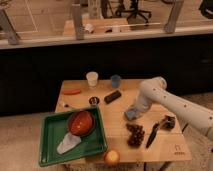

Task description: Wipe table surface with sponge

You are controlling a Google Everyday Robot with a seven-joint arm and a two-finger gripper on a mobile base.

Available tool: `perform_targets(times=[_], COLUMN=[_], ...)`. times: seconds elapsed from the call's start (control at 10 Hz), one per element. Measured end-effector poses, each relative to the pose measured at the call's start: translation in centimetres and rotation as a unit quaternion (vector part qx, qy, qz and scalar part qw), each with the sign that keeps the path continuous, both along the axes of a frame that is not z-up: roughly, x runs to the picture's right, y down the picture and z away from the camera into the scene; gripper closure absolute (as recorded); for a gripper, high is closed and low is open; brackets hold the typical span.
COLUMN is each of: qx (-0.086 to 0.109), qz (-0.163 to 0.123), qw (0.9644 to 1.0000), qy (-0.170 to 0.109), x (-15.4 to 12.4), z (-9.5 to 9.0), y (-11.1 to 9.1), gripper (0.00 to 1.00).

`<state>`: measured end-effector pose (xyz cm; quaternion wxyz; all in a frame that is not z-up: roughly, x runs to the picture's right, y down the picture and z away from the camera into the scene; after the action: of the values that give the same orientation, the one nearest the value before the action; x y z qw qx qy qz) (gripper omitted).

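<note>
On the table, centre-right: gripper (133, 113) reaches down from the white arm (165, 97), its tip at the sponge (131, 114).
Jaws: hidden by the arm and sponge; shut, but cannot tell whether they grip the sponge.
Sponge: pale grey-blue, at the gripper's tip, just right of centre, beside the grapes (135, 135).
Arm pose: angled steeply down from the right, probably to wipe with the sponge.
Left side: green tray (50, 152) with red bowl (81, 122) and a white cloth (67, 143), overhanging the near-left edge.
Far edge: white cup (92, 78), blue cup (116, 80), black bar (112, 96), carrot (71, 92).
Near edge: orange (111, 157); dark utensil (152, 134) right of the grapes.
Judgement: free wood around the sponge is narrow, so strokes risk nudging the grapes or the bar.
</note>
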<state>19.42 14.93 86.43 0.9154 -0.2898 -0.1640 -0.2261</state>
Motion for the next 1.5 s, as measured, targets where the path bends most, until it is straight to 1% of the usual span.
perform_targets(times=[0.1, 0.2, 0.3, 0.5, 0.7, 0.8, 1.0, 1.1, 1.3, 1.5], qx=[0.000, 0.002, 0.003, 0.005, 0.005, 0.003, -0.003, -0.004, -0.004, -0.002], qz=[0.002, 0.004, 0.004, -0.002, -0.015, -0.023, -0.035, -0.039, -0.034, -0.023], qw=[1.0000, 1.0000, 1.0000, 0.9999, 0.9995, 0.9991, 0.9981, 0.9976, 0.9978, 0.9987], qy=[0.001, -0.002, -0.006, -0.013, -0.029, -0.037, -0.051, -0.057, -0.057, -0.045], x=[0.1, -0.4, -1.1, -2.5, -4.5, -5.4, -6.8, -7.1, -6.5, -4.5], z=[0.7, 2.0, 2.8, 3.5, 3.8, 3.8, 3.5, 3.1, 1.9, 0.9], y=[-0.6, -1.8, -2.5, -3.4, -3.5, -3.3, -1.9, -1.1, 0.3, 1.1], gripper=[1.00, 1.00, 1.00, 1.00, 1.00, 1.00, 1.00, 1.00, 1.00, 1.00])
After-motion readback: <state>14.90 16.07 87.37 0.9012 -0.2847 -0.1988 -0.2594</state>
